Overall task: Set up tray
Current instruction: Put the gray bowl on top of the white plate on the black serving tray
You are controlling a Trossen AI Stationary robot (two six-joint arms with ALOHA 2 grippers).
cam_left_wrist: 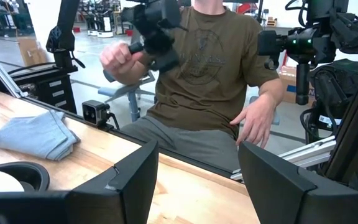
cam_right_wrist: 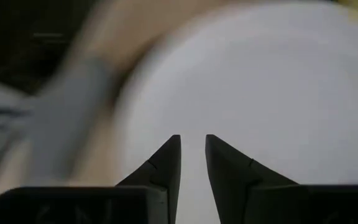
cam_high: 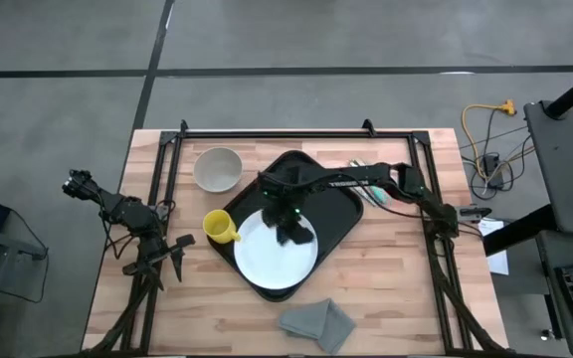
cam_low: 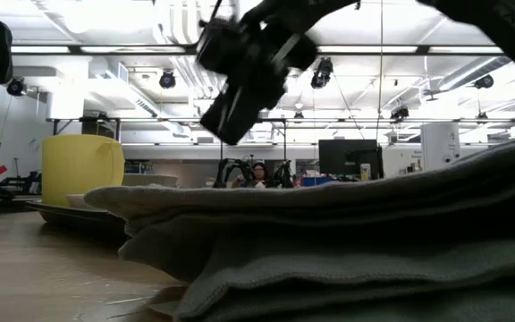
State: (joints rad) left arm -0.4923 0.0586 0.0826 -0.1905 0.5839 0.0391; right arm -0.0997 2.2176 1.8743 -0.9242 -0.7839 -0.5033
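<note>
The black tray (cam_high: 338, 211) lies askew at the table's middle. A round white plate (cam_high: 267, 261) rests flat on its near-left part. My right gripper (cam_high: 292, 233) hovers over the plate, pointing down. In the right wrist view its fingers (cam_right_wrist: 192, 146) stand a narrow gap apart with nothing between them, and the white plate (cam_right_wrist: 272, 87) fills the picture below. My left gripper (cam_high: 174, 257) waits open at the table's left edge, its fingers (cam_left_wrist: 197, 177) half spread. The low view shows the right gripper (cam_low: 240, 67) high above the table.
A yellow cup (cam_high: 219, 227) stands at the tray's left edge, and a pale bowl (cam_high: 217, 168) sits farther back. A folded grey cloth (cam_high: 316, 323) lies near the near edge. Small items (cam_high: 368, 195) lie right of the tray. A seated person (cam_left_wrist: 210, 74) is beyond the table.
</note>
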